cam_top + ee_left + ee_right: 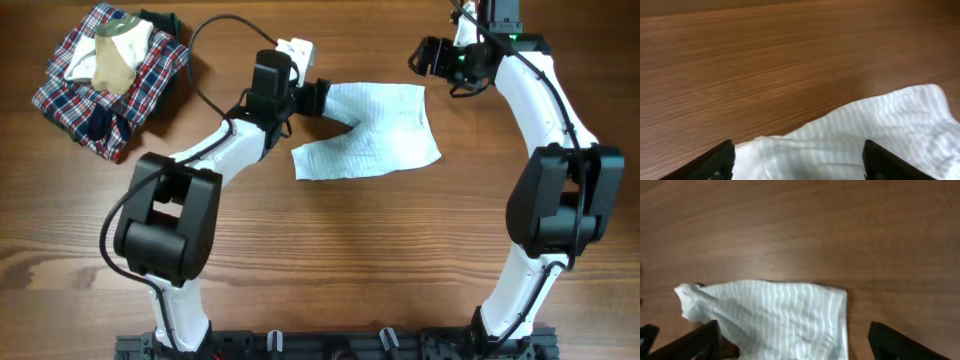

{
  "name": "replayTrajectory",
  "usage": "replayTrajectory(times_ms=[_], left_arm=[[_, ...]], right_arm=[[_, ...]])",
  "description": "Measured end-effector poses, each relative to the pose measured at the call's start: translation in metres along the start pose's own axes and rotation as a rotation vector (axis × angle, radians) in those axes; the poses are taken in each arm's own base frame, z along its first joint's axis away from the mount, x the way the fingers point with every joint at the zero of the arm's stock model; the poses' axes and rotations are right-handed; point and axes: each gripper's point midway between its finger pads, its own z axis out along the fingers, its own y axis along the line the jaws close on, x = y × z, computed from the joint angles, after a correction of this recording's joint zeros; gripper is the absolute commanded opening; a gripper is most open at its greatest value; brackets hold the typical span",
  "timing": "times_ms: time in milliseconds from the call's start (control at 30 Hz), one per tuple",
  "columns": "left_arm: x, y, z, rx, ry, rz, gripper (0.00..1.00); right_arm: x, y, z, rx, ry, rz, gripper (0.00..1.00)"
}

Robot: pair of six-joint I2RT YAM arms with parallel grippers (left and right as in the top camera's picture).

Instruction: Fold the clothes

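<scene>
Item 1, far left: plaid garment (95, 95), bundled, with a beige-cream garment (115, 55) on top. It lies well apart from the work and is no part of this fold.

Item 2, left arm (215, 150): elbow low and forearm reaching up and to the right, wrist just above the near upper edge of the cloth. Left jaws are spread wide. The wrist view shows both fingertips (722, 160) apart, with striped cloth lying loose beneath them and nothing pinched.

Item 3, centre: pale striped garment (375, 135), flat on the tabletop (330, 260) between the two arms. The outline is uneven, a lower flap jutting left and a notch below the left jaws. Progress, as judged: at most a first rough fold. Whether a layer is doubled over is hard to tell from overhead. Squaring the edges and a further fold appear to remain.

Item 4, right arm (545, 100): arched high, wrist turned inward near the garment's upper right corner but clear of it. Right jaws are spread wide and empty, the cloth's edge (775, 315) lying ahead of them.
</scene>
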Motion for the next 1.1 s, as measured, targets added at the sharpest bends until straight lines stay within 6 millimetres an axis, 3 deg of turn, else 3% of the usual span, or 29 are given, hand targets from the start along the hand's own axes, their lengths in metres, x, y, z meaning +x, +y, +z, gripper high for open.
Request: replayTrajectory(times_ms=[167, 333, 533, 633, 767, 1100], left_arm=[[-0.001, 0.037, -0.004, -0.067, 0.001, -0.037, 0.83], [-0.004, 0.070, -0.011, -0.109, -0.009, -0.073, 0.82], [-0.017, 0.067, -0.008, -0.087, -0.072, -0.060, 0.82], [-0.009, 0.067, -0.001, -0.077, -0.061, -0.063, 0.83], [0.018, 0.070, 0.015, -0.069, -0.006, -0.084, 0.82], [0.019, 0.056, 0.022, -0.017, -0.022, -0.075, 0.82]], right_arm=[[-0.012, 0.029, 0.005, -0.052, -0.060, -0.076, 1.00], [-0.005, 0.033, 0.018, -0.016, -0.046, -0.091, 0.99], [0.012, 0.009, 0.048, 0.044, 0.016, -0.053, 0.99], [0.013, 0.007, 0.050, 0.051, 0.021, -0.051, 1.00], [0.014, 0.005, 0.053, 0.054, 0.026, -0.051, 0.99], [0.016, -0.006, 0.058, 0.104, 0.030, -0.066, 0.99]])
